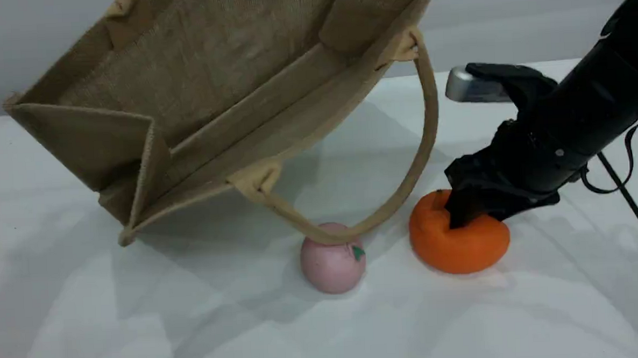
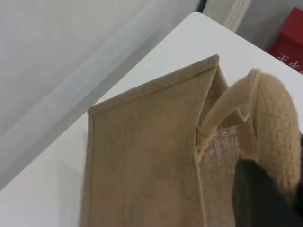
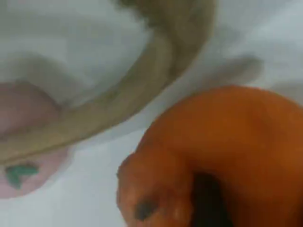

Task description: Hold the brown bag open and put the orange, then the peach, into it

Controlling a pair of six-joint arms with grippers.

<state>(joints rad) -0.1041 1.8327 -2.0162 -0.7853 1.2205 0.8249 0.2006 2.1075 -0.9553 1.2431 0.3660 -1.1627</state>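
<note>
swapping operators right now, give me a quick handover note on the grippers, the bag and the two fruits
Left gripper: shut on the upper handle, holding the brown bag tilted, mouth open toward the fruits.
Right gripper: pressed into the orange, which sits squashed on the table, not lifted.
Peach: on the table left of the orange, the bag's lower handle draped over it.
Done: bag held open. Left: orange in, then peach.
</note>
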